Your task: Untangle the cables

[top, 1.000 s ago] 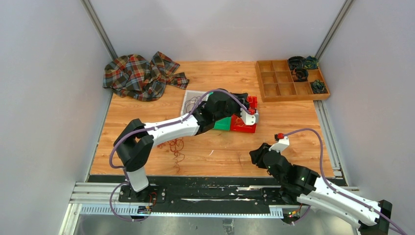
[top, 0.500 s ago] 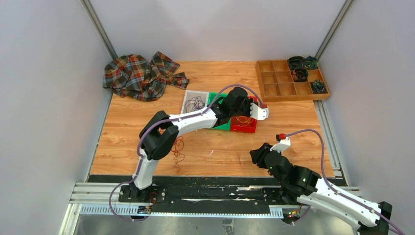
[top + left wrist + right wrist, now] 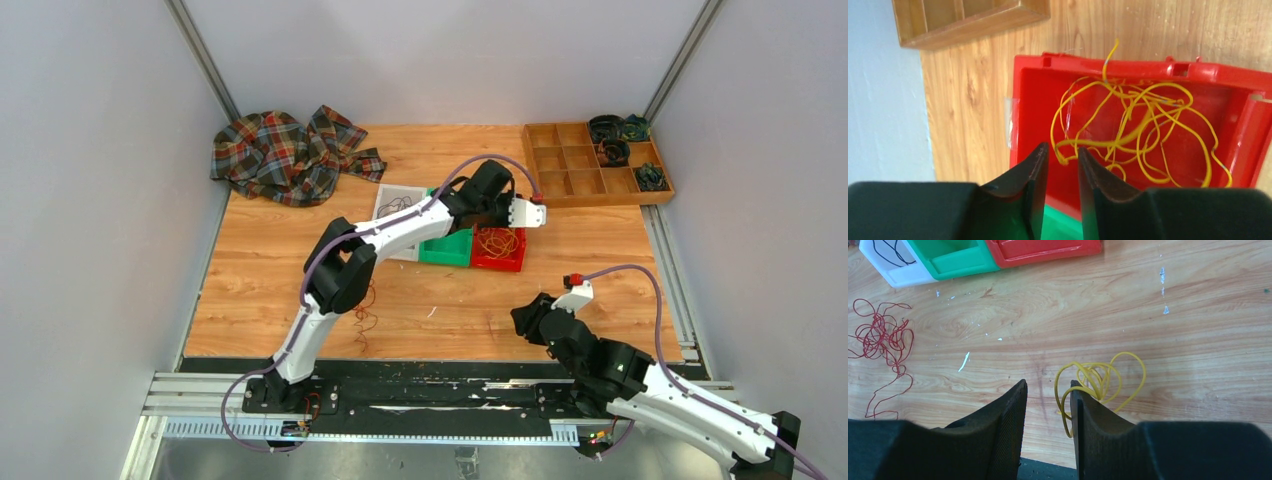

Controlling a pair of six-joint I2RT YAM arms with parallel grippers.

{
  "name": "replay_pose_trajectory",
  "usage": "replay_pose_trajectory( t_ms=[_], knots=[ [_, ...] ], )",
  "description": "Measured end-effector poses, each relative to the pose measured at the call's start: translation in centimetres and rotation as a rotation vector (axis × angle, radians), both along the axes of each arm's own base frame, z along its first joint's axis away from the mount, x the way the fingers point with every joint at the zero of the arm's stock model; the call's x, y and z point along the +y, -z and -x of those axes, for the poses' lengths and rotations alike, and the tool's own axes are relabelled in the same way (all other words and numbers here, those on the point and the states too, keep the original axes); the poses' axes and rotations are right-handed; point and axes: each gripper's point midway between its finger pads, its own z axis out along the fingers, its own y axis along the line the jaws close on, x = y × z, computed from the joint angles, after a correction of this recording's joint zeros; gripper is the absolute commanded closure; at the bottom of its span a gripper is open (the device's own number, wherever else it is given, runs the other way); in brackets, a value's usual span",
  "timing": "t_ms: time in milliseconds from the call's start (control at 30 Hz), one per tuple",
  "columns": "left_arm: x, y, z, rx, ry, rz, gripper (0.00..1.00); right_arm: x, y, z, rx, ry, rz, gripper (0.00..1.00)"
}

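"Top external view, biggest thing first?" asks Mia.

"That's the wooden worktop [image 3: 600, 260]," says Jon. "A plaid cloth [image 3: 285, 155] lies bunched in its far left corner. A wooden compartment tray [image 3: 552, 182] sits in the far right corner."

"And the bins?"

"Three of them stand side by side near the middle. From left to right they are the white bin [image 3: 395, 205], the green bin [image 3: 447, 250] and the red bin [image 3: 500, 262]. The left arm [image 3: 390, 235] stretches over them from the near edge."

"What is the left gripper [image 3: 1060, 150] doing?"

"It hangs above the red bin with its fingers only a narrow gap apart. I can see nothing clamped between them. The yellow cables [image 3: 1135, 125] lie in a loose heap inside that bin, with one end poking over its right rim. One curl shows through the gap between the fingers, and whether it touches them I cannot tell."

"And the right gripper [image 3: 1048, 385]?"

"It is low over the wood by the near edge, right of centre, with the fingers parted a bit wider. A small yellow loop [image 3: 1100, 377] hangs over the tip of the right finger. One strand runs into the gap but is not pinched."

"Any other cables?"

"The dark red cables [image 3: 883, 335] sprawl on bare wood toward the near left, between the bins and the near edge. A dark cable [image 3: 895, 252] lies in the white bin."
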Motion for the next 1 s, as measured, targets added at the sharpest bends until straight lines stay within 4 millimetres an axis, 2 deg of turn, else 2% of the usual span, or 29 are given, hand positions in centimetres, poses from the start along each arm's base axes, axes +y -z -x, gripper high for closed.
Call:
replay_pose_trajectory(
  t_ms=[67, 233, 400, 467, 533, 633, 767, 867, 1000],
  knots=[
    [0.6, -0.7, -0.3, 0.040, -0.004, 0.005, 0.52, 0.0, 0.1, 0.0, 0.003, 0.000, 0.005, 0.63],
    [2.7, -1.7, 0.8, 0.154, 0.018, 0.009, 0.02, 0.0, 0.3, 0.0, 0.009, 0.000, 0.016, 0.63],
    [4.6, -2.8, 3.3, 0.265, 0.054, -0.004, 0.02, -0.1, 0.5, 0.0, 0.017, -0.008, 0.046, 0.63],
    [5.4, -4.1, 4.4, 0.293, 0.067, 0.007, 0.02, 0.0, 0.0, -0.1, 0.009, -0.018, 0.061, 0.64],
    [6.6, -5.7, 6.0, 0.317, 0.079, 0.029, 0.02, 0.5, -1.4, -0.4, -0.015, -0.034, 0.059, 0.65],
    [8.8, -8.7, 8.4, 0.335, 0.082, 0.087, 0.02, 2.1, -5.0, -1.1, -0.083, -0.078, 0.009, 0.67],
    [12.4, -12.0, 12.9, 0.360, 0.074, 0.184, 0.01, 5.0, -10.2, -1.9, -0.159, -0.160, -0.071, 0.68],
    [13.9, -13.4, 16.2, 0.396, 0.074, 0.273, 0.01, 8.1, -14.0, -2.3, -0.199, -0.257, -0.131, 0.69],
    [15.3, -13.9, 19.4, 0.453, 0.050, 0.385, 0.00, 11.8, -18.6, -2.7, -0.246, -0.378, -0.211, 0.70]
  ],
)
